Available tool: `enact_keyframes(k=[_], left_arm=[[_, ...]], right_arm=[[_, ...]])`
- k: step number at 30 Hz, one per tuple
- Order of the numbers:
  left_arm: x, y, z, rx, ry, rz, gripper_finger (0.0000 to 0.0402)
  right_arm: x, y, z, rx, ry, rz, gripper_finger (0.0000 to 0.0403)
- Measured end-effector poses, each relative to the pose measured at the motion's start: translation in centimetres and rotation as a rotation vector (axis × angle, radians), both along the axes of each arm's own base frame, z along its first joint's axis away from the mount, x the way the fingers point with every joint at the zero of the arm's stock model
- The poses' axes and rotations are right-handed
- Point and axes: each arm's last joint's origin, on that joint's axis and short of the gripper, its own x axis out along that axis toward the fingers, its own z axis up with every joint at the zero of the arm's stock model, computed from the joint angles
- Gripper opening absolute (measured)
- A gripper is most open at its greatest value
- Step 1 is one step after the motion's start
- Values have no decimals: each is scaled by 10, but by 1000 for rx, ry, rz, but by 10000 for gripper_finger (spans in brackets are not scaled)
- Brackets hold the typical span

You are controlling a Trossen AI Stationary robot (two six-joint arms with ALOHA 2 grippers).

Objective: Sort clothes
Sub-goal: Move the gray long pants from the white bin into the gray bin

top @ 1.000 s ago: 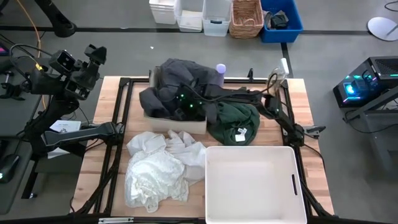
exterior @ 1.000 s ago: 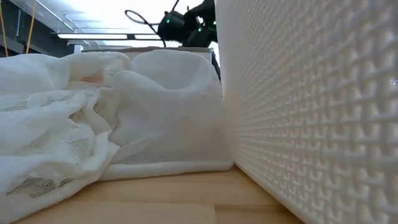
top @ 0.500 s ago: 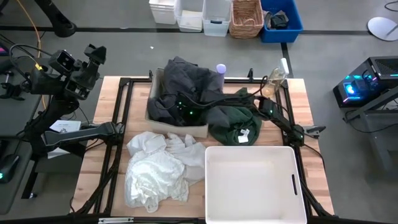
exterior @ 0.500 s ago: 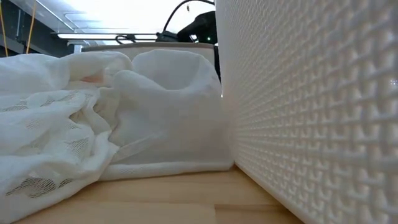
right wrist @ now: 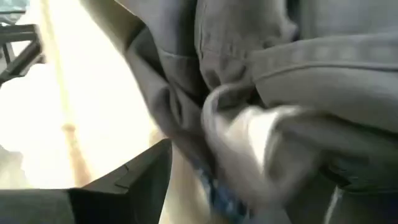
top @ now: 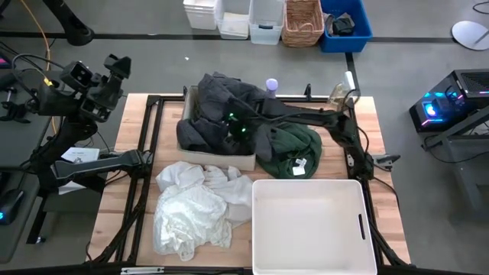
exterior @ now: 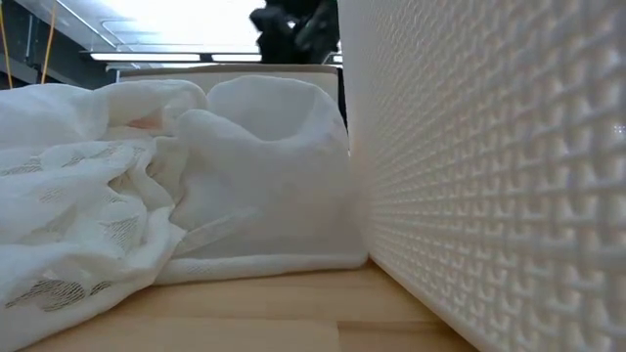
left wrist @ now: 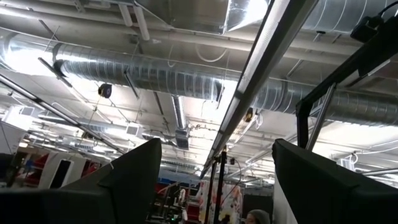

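A dark grey top (top: 221,107) lies heaped in a beige box (top: 221,158) at the table's far middle. My right gripper (top: 235,126) stands open just above the heap, its fingers on either side of grey folds (right wrist: 249,81). To the box's right, a dark green top (top: 289,149) rests on the table. Several white pieces (top: 195,206) lie crumpled at the near left. My left gripper (top: 114,69) is open, raised off the table's far left corner and pointing at the ceiling (left wrist: 214,180). My right gripper comes at the dark grey top's folds (right wrist: 186,106) slanting down from the table's right side. I cannot tell whether its open fingers (right wrist: 124,180) touch the cloth.
A white plastic bin (top: 359,229) fills the near right of the table, and its wall (exterior: 489,196) blocks the low view's right half. A lavender bottle (top: 271,84) stands behind the box. More bins and a basket (top: 302,21) stand on the floor beyond.
The dark grey top was spread over the box's left edge. It now lies gathered in a heap inside the box. My right gripper dipped toward the box, then rose a little above the heap.
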Motion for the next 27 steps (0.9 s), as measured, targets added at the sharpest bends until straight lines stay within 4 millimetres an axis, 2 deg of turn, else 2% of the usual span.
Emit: enact_keyframes(k=[5, 9, 12, 15, 17, 21, 25, 27], left_arm=[[0, 0, 0, -1, 1, 0, 296], [1, 1, -1, -9, 17, 2, 296], [2, 2, -3, -1, 39, 18, 296], [4, 3, -4, -2, 59, 27, 296], [6, 4, -5, -8, 69, 27, 296], [7, 4, -5, -16, 71, 21, 296], [7, 4, -5, -22, 68, 16, 296], [7, 4, -5, -31, 67, 8, 296]], right_arm=[[-27, 0, 49, -66, -96, 0, 256], [-64, 6, 90, -208, -99, -12, 256], [-92, 17, 107, -300, -16, -7, 257], [-119, 32, 114, -399, 104, 11, 257], [-133, 40, 105, -431, 188, 23, 257], [-153, 44, 61, -421, 238, -12, 257], [-167, 29, 16, -389, 125, -172, 257], [-170, 18, -13, -388, 131, -250, 256]])
